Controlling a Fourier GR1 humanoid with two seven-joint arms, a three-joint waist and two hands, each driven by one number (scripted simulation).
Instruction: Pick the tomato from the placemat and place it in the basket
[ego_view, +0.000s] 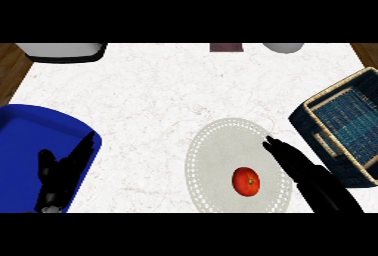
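A red tomato (246, 181) lies on the near half of a round white placemat (221, 145) at the counter's middle front. My right hand (299, 165) reaches in from the lower right with straight fingers, its tips just right of and beyond the tomato, apart from it. The dark blue woven basket (325, 107) with a tan rim stands at the right edge, nothing visible inside it. My left hand (63, 172) rests open at the lower left, fingers up, over a blue tray.
A blue tray (29, 135) fills the left front. At the back edge stand a white appliance (63, 51), a dark maroon object (227, 47) and a white rounded object (283, 47). Wooden floor shows past the counter's corners.
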